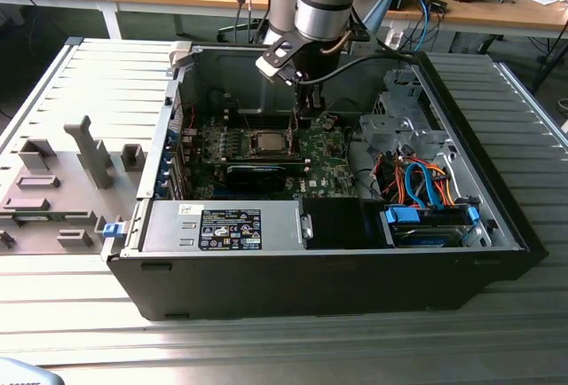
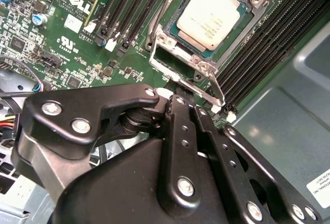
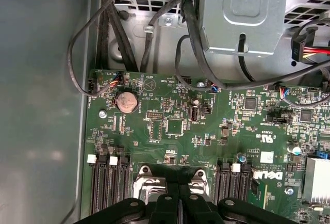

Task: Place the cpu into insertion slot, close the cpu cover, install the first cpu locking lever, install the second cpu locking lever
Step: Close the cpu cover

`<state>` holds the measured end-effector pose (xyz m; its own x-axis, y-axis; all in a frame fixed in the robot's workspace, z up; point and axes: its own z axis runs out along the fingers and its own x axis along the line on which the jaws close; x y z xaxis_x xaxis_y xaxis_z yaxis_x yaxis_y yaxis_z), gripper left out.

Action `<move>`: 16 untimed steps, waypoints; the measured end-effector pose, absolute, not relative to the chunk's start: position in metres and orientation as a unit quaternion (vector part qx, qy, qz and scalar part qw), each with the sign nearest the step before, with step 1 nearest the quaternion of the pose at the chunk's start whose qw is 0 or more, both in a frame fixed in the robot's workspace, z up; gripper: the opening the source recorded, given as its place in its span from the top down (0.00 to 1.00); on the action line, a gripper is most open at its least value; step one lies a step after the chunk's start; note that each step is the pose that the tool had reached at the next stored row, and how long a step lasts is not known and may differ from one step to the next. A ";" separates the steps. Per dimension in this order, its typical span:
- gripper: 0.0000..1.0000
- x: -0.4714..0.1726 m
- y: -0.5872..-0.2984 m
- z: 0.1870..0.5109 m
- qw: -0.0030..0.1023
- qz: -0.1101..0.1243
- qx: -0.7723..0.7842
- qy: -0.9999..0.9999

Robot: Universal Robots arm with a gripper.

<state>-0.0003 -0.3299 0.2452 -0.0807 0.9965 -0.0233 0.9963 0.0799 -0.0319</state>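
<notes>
black end effector (image 2: 174, 92), fingers (image 2: 181, 131) closed together, hangs just over the edge of the thin silver metal cpu cover (image 2: 180, 61); the dull silver square cpu (image 2: 214, 15) sits just beyond.

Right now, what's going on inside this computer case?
A robot arm's hand hangs inside the open computer case, just above the green motherboard. It is beside the insertion slot, where the cpu already lies with its silver top showing. I can't tell whether the hand is gripping anything.
</notes>
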 end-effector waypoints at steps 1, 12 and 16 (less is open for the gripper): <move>0.89 -0.001 -0.330 0.245 0.002 0.020 -0.678 -0.735; 0.89 -0.005 -0.330 0.245 0.002 0.020 -0.678 -0.735; 0.89 -0.007 -0.330 0.245 0.002 0.020 -0.678 -0.735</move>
<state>-0.0065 -0.3300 0.2451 -0.0806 0.9965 -0.0234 0.9963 0.0799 -0.0319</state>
